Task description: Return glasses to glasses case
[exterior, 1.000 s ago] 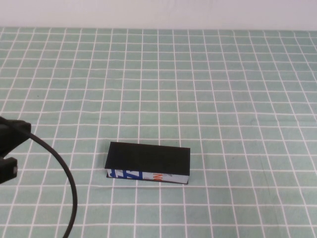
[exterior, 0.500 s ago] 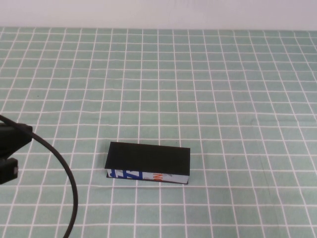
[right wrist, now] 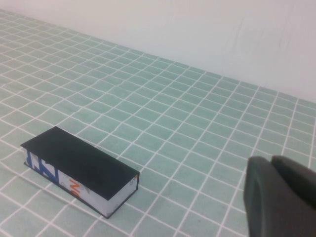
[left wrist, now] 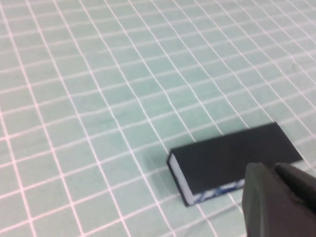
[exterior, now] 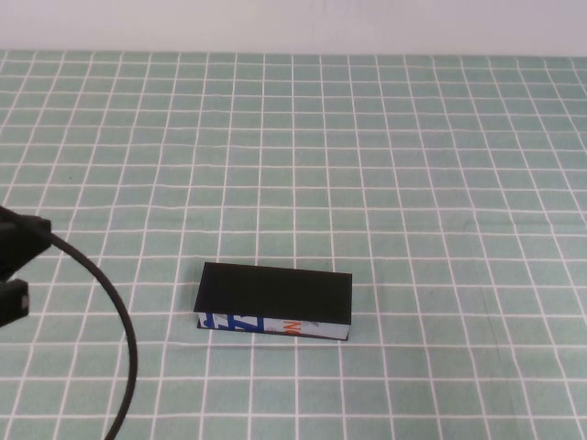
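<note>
Claw status first. Left claw (left wrist: 279, 202): seen in the left wrist view as dark finger tips in one corner of the frame; pressed together on nothing. In the high view the left arm (exterior: 14, 266) and its black cable (exterior: 115, 348) sit at the left edge of the table (exterior: 413, 165), raised and off to the side of the case. Right claw (right wrist: 279, 197): pressed together on nothing, visible only in the right wrist view; the right arm does not appear in the high view at all, so it is well withdrawn.

Glasses case (exterior: 275, 301): lies flat on the table, near the front, a little left of centre. Lid down. Printed blue, white and orange side faces the robot. Long axis runs left to right across the table, slightly skewed.

Glasses: not seen in any view. Judgement: either already inside the shut case or outside all three views; cannot say which.

Key relation: the case lies to the right of the left claw, at about the same depth, near short end facing it. Left arm is the nearer one. Judgement: any further move on the case would fall to the left arm, approaching along the long axis.
</note>
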### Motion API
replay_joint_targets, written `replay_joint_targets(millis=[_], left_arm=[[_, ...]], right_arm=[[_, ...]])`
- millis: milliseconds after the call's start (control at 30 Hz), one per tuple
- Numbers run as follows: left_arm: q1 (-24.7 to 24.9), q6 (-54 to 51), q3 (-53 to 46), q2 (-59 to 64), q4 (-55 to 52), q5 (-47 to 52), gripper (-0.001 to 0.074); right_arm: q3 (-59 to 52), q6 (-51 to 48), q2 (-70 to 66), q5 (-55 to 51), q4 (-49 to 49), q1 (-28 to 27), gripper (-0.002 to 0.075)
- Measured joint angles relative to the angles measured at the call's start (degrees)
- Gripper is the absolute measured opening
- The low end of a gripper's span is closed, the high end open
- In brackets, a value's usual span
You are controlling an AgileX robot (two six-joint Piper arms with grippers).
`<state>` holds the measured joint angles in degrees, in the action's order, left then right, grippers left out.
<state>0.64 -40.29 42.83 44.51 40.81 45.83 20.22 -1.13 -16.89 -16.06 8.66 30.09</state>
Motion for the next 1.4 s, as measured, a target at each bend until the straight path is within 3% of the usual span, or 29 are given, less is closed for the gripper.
replay_joint_targets(millis=[333, 467, 633, 733, 1000, 1400], left_arm=[[0.0, 3.4, -7.4, -16.2, -8.0, -9.1, -0.0002], [0.0, 19.9, -15.1, -25.7, -19.3, -16.1, -0.0002], [0.0, 49.0, -26.2, -35.1, -42.3, -22.7, -0.0002], [0.0, 56.1, -31.9, -38.3, -47.8, -25.7, -0.0002], [3.6, 56.7, -43.9, -45.0, -49.8, -26.6, -0.0002], [6.4, 43.7, -44.2, -45.0, -45.5, -25.1, -0.0002]], right_arm=[[0.0, 0.0, 0.0, 0.0, 0.0, 0.0, -0.0011], [0.0, 0.0, 0.0, 0.0, 0.0, 0.0, -0.0011], [0.0, 0.0, 0.0, 0.0, 0.0, 0.0, -0.0011], [0.0, 0.0, 0.0, 0.0, 0.0, 0.0, -0.0011], [0.0, 0.0, 0.0, 0.0, 0.0, 0.0, -0.0011], [0.0, 0.0, 0.0, 0.0, 0.0, 0.0, -0.0011]])
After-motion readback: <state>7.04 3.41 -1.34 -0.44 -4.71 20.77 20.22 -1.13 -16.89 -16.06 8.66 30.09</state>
